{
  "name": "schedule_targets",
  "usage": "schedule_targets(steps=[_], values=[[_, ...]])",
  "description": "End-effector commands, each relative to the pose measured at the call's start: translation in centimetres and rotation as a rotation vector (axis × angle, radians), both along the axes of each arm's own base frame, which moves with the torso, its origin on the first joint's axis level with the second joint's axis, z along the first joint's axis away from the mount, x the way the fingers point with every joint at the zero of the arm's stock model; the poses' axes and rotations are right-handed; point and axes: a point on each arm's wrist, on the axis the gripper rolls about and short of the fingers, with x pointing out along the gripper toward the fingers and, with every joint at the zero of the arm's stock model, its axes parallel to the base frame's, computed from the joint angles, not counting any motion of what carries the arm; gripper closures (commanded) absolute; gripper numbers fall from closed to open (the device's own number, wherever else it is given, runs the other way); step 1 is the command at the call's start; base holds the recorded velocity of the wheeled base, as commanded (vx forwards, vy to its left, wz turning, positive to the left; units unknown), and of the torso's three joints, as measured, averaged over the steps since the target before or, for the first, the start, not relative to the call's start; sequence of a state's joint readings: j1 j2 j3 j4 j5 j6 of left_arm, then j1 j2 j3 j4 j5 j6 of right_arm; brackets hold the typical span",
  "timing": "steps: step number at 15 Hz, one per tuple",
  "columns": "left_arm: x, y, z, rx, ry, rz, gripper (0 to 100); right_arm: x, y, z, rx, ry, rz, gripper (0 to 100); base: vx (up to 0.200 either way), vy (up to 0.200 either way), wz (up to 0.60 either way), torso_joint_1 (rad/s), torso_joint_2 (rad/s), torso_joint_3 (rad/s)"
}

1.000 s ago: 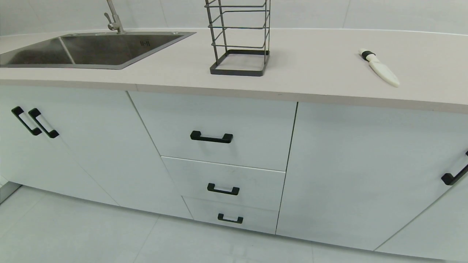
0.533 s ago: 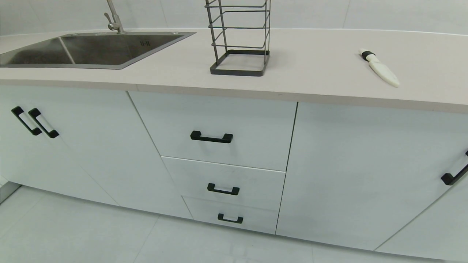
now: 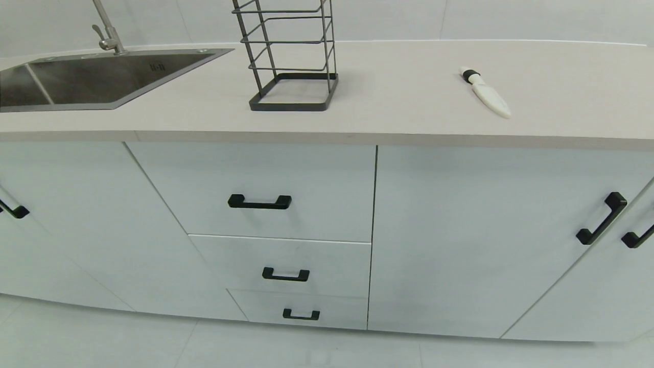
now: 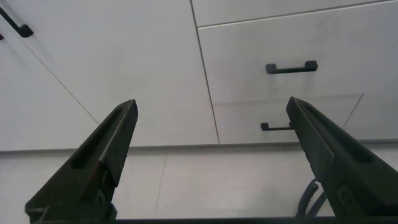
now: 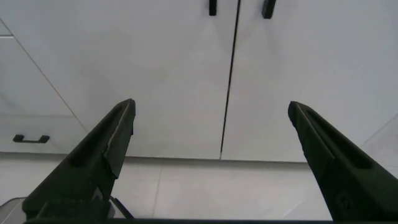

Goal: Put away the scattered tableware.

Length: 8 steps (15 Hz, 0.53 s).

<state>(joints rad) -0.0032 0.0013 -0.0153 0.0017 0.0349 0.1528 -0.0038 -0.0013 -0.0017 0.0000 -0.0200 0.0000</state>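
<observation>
A white knife with a black band (image 3: 484, 92) lies on the pale countertop (image 3: 409, 102) toward the right. A black wire rack (image 3: 291, 56) stands upright near the counter's middle, with nothing in it. My left gripper (image 4: 211, 109) hangs low in front of the cabinet drawers, open with nothing between its fingers. My right gripper (image 5: 211, 109) is also low, facing the cabinet doors, open and holding nothing.
A steel sink (image 3: 97, 76) with a tap (image 3: 104, 30) sits at the counter's left. Below are three drawers with black handles (image 3: 259, 202), and cabinet doors with black handles (image 3: 602, 219) on both sides. Grey tiled floor lies in front.
The whole head view has shifted: the counter, rack and knife now appear further left, so the camera has moved to the right. Nothing on the counter has moved.
</observation>
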Motion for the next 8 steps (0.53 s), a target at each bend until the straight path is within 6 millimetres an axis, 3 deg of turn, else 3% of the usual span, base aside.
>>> schedule_targets(steps=[1,7,8], values=[[-0.01,0.0,0.01,-0.001,-0.003,0.0,0,0.01,0.0,0.0,0.0,0.001,0.001,0,0.0,0.0,-0.6,-0.002,0.01,-0.002],[-0.01,0.0,0.0,-0.001,-0.001,0.002,0,0.01,0.0,0.0,0.0,0.001,-0.001,0,0.0,0.0,0.0,0.0,0.0,0.0],[-0.02,0.01,0.04,-0.009,-0.003,0.003,0,0.01,-0.01,0.0,0.0,0.001,-0.001,0,0.2,0.0,0.0,0.007,0.01,0.002]])
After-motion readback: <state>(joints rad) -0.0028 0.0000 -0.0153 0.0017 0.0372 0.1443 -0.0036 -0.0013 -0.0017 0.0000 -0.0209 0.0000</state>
